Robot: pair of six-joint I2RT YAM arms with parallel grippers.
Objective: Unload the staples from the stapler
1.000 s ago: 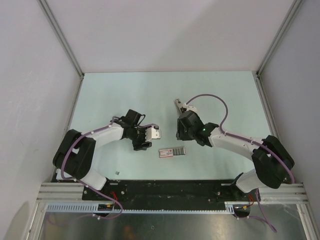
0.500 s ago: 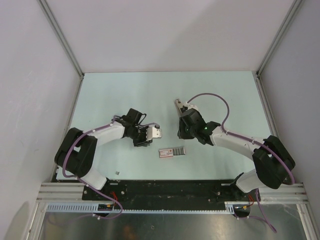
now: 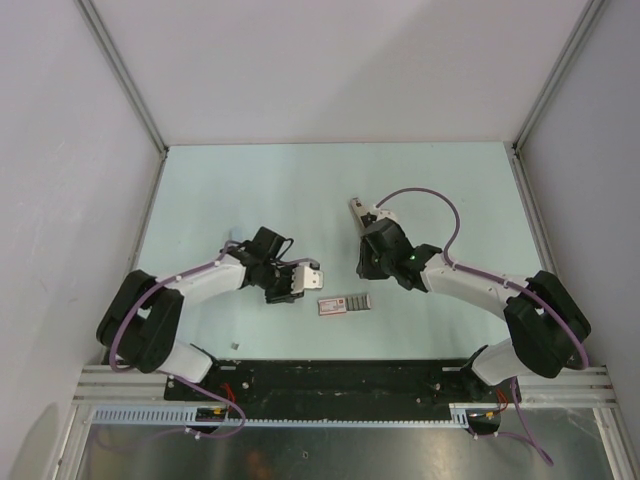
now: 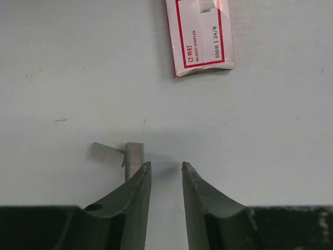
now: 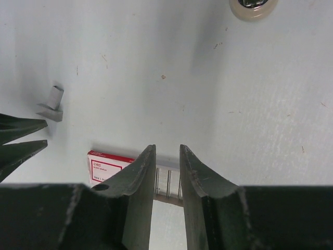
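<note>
Pale green table point(image 3: 300, 190) is filling the floor between white walls point(image 3: 330, 70), and both arms are reaching in from the near edge. Toward the table's 6 o'clock side a red-and-white staple box point(image 3: 343, 304) is lying flat, its grey ribbed part facing 3 o'clock.

The left gripper point(image 4: 165, 165) is sitting low over the table at about 10 o'clock of the box and pointing toward it. Its two dark fingers are standing slightly apart, with bare table showing in the narrow gap, so it is gripping nothing. The staples point(image 4: 134, 158) are lying on the table as two short grey strips. One is sitting just outside the tip of one finger and is partly hidden behind it. The other is lying tilted at 9 o'clock of the first in the left wrist view, their corners touching or nearly so. Both are lying apart from the box.

The right gripper point(image 5: 167, 147) is hanging above the table at roughly 1 o'clock of the box, pointing downward. Its fingers are likewise standing a little apart and holding nothing, and the box's ribbed part is showing through the gap below.

The stapler point(image 3: 356, 211) is showing at 12 o'clock of the box, well apart from the staples. Its narrow beige-and-dark bar is sticking out from behind the right arm's wrist at 11 o'clock. Whether the arm is touching it I cannot tell.
</note>
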